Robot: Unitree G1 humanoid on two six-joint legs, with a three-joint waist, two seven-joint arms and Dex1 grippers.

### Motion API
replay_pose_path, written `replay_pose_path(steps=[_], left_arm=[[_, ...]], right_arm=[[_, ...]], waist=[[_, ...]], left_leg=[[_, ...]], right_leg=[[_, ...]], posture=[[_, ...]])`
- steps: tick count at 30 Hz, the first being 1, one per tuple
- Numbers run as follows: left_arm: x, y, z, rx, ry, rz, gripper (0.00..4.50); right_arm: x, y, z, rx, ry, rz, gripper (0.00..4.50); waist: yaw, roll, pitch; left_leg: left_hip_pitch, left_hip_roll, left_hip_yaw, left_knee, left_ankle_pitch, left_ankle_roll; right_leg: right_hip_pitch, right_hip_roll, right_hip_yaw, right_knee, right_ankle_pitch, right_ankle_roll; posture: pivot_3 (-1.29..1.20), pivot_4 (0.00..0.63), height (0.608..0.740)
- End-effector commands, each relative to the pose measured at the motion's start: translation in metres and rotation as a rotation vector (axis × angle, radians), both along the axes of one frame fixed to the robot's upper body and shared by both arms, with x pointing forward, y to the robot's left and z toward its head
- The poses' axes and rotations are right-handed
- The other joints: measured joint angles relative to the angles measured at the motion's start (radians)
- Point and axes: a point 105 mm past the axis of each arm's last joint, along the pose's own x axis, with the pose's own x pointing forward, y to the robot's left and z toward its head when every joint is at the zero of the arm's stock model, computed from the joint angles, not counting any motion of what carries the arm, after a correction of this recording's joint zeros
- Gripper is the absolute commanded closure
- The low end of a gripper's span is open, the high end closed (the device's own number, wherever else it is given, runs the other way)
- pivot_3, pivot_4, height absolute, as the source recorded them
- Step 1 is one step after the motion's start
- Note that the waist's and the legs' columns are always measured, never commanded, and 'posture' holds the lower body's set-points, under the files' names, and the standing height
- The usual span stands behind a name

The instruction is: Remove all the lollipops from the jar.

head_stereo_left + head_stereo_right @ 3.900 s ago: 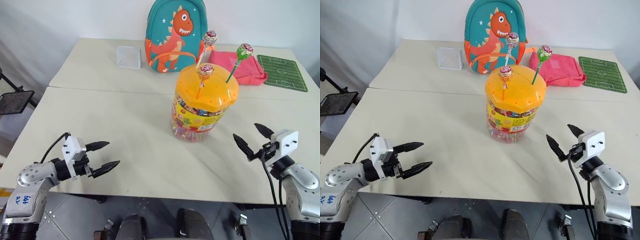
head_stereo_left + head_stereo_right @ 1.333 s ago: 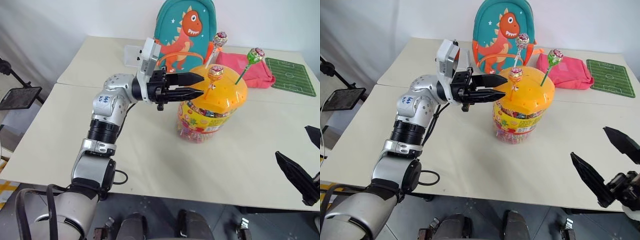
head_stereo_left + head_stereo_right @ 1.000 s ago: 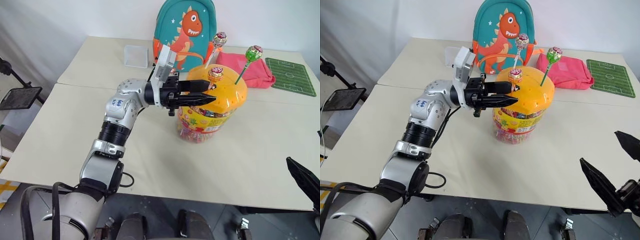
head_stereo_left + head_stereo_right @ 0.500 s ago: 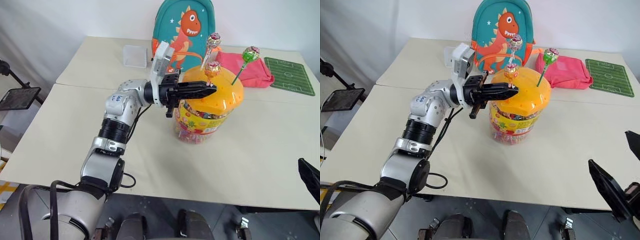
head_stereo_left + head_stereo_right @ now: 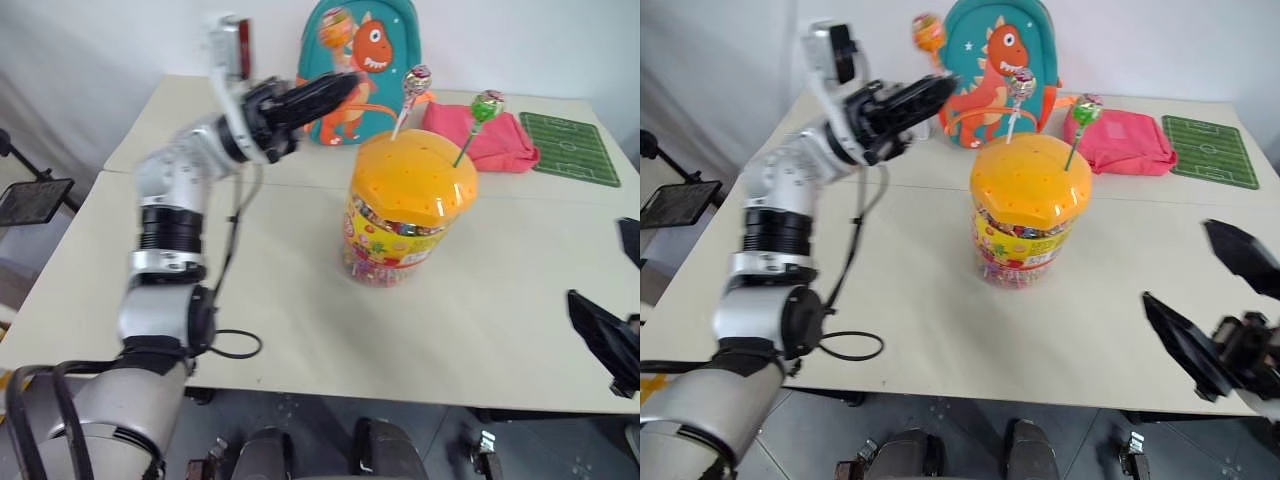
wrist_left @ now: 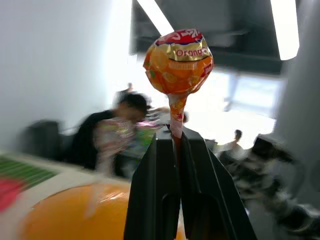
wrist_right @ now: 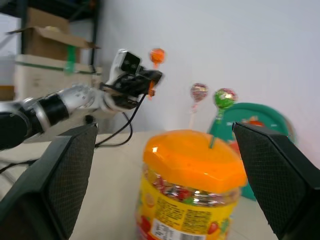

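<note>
Left gripper [image 6: 176, 137] is clamped tight on the orange stick of a lollipop [image 6: 178, 61], and it has just swung up and away from the jar [image 5: 408, 205] toward the desk's far left corner, candy head riding high above the fingers. That's one out of three! Two lollipops remain stuck in the jar's orange lid [image 5: 1031, 180], the pink-swirl one [image 5: 417, 79] and the green one [image 5: 488, 103], jar standing mid-desk. Right gripper [image 5: 1218, 312] waits wide open and empty above the desk's near right part.
</note>
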Motion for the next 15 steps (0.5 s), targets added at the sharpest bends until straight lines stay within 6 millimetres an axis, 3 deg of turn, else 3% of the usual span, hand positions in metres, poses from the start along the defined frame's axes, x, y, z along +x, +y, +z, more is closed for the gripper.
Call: replay_pose_path(steps=[1, 6, 9, 11, 15], left_arm=[[0.011, 0.044, -0.046, 0.228, 0.073, 0.275, 4.46], [-0.010, 0.101, -0.130, 0.601, 0.281, 0.537, 4.46], [-0.030, 0.125, -0.166, 0.756, 0.349, 0.618, 4.46], [-0.036, 0.143, -0.181, 0.804, 0.391, 0.712, 4.46], [-0.045, 0.156, -0.195, 0.849, 0.450, 0.774, 4.46]], right_arm=[[0.006, 0.001, -0.008, -0.079, 0.065, 0.050, 0.00], [0.012, -0.002, -0.030, -0.226, 0.190, 0.111, 0.00], [0.012, -0.002, -0.042, -0.293, 0.238, 0.151, 0.00], [0.013, -0.002, -0.048, -0.313, 0.260, 0.171, 0.00], [0.013, -0.002, -0.053, -0.323, 0.272, 0.188, 0.00]], waist=[[-0.004, 0.000, 0.000], [0.013, -0.005, 0.003], [0.023, -0.005, 0.003], [0.027, -0.005, 0.003], [0.021, -0.004, 0.002]], left_leg=[[0.002, 0.000, 0.000, -0.001, 0.000, 0.000], [0.000, -0.001, -0.001, 0.000, 0.000, 0.000], [-0.004, -0.001, -0.003, 0.003, -0.001, 0.001], [-0.004, -0.001, -0.003, 0.003, -0.001, 0.001], [-0.003, 0.000, -0.001, 0.004, -0.001, 0.001]], right_leg=[[0.000, 0.000, 0.001, 0.002, 0.000, 0.000], [0.000, 0.000, 0.001, 0.002, 0.000, 0.000], [-0.001, 0.000, 0.001, 0.001, 0.000, 0.000], [0.000, 0.000, 0.001, 0.001, 0.000, 0.000], [0.000, 0.000, 0.002, 0.000, 0.000, 0.000]], posture=[[0.00, 0.150, 0.740], [0.00, 0.150, 0.740], [0.00, 0.150, 0.740], [0.00, 0.150, 0.740], [0.00, 0.150, 0.740]])
